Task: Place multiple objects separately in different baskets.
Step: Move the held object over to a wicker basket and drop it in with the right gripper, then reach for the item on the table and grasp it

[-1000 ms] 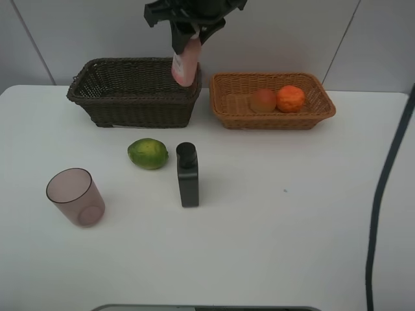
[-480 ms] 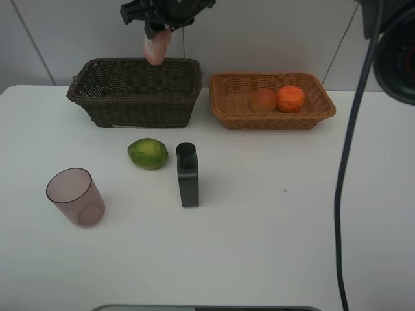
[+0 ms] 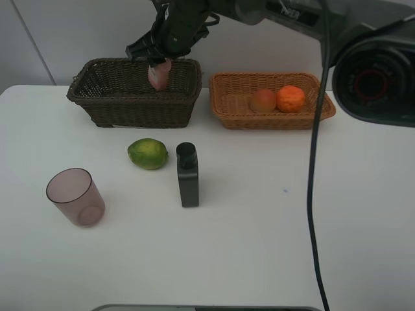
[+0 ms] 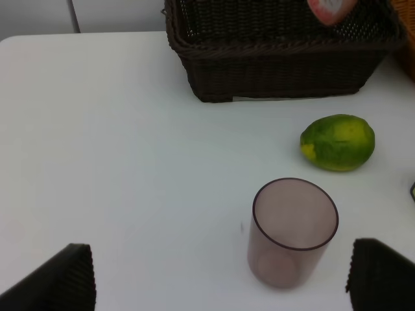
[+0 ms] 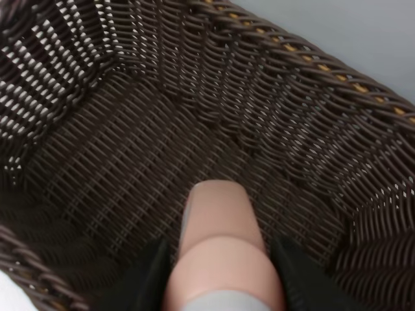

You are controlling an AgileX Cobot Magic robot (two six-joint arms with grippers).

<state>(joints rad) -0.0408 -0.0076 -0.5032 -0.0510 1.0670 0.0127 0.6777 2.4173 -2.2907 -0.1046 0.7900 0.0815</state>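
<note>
Dark basket surrounds pink bottle clenched by right claw; tan basket holds peach, orange; left claw released.

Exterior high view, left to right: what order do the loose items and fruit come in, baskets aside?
purplish cup → green fruit → black bottle → peach → orange. The pink bottle, held over the dark basket, overlaps the green fruit's span, so it is left out.

Looks like a robot lab: plain white table, grey panel wall behind far edge, black cable hanging near right edge.
</note>
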